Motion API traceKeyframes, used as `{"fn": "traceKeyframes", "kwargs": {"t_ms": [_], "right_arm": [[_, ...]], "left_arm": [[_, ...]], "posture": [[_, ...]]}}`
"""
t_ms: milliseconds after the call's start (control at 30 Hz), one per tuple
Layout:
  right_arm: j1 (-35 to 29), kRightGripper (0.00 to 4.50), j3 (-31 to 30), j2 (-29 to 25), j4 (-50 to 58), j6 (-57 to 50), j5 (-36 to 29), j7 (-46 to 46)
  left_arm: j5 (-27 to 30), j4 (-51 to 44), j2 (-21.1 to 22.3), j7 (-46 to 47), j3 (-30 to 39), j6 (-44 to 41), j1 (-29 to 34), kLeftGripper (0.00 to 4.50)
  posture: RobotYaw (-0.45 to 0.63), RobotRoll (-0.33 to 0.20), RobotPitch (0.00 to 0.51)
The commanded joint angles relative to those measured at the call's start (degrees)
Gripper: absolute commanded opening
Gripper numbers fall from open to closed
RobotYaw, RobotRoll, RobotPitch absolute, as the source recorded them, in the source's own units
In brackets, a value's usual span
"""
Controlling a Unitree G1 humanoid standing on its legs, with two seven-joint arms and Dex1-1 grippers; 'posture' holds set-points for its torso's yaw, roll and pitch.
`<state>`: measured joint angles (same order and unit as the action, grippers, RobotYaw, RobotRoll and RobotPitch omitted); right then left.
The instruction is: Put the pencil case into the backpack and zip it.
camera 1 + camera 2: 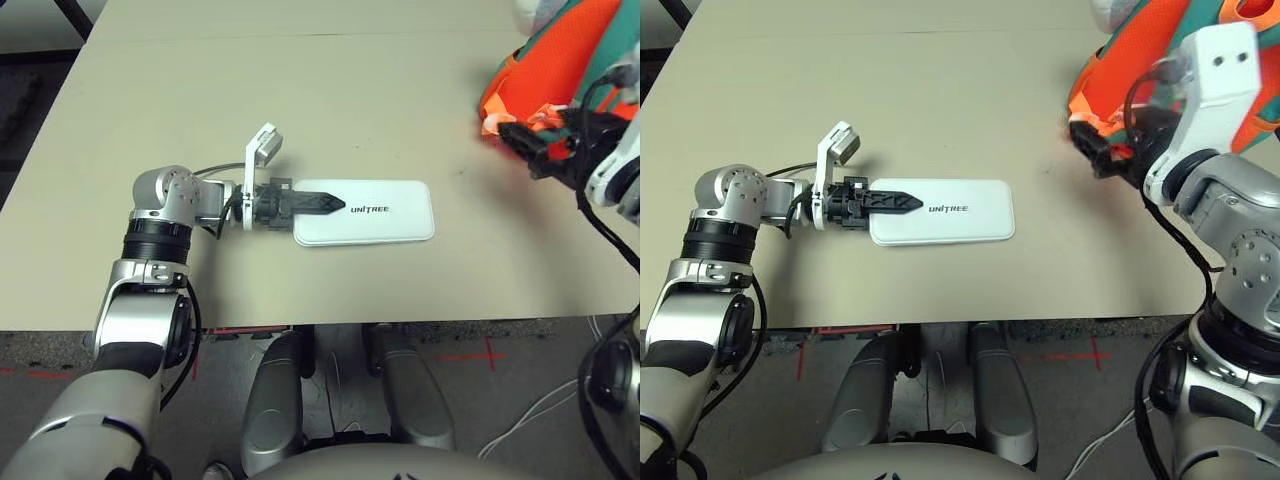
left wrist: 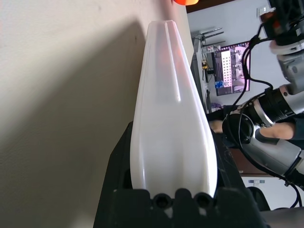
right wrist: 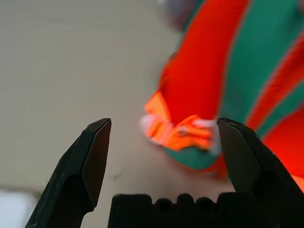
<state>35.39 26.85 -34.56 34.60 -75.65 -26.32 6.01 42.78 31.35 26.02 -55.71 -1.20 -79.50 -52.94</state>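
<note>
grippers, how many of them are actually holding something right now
1. The left gripper is clamped on the near-left end of the pencil case held just above mid-table. The right gripper is open and empty, just short of the backpack at the far right.

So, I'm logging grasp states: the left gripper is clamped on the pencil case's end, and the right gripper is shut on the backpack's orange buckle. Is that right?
Not quite. The right gripper is open: the right wrist view shows its fingers spread wide, with the orange buckle of the backpack lying between them, ungripped. The left gripper is indeed clamped on the pencil case.
</note>
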Motion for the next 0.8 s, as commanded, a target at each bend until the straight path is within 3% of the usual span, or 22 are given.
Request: {"fn": "traceKeyframes", "kwargs": {"t_ms": [33,800], "right_arm": [[0.07,4.50,-0.27,-1.94,-0.95,5.33,4.65,-2.26],[-0.67,4.50,-4.73,4.34,-13.23,22.65,13.62,-5.43]], "left_arm": [[-4.18,3.11,0.34,1.10,-1.33,3.14,-1.26,1.25],[-4.56,0.31,1.15,2.21,1.52,1.96,0.89,1.25]], "posture": [[-0.15,0.000,0.268],[-0.07,0.000,0.278]]}}
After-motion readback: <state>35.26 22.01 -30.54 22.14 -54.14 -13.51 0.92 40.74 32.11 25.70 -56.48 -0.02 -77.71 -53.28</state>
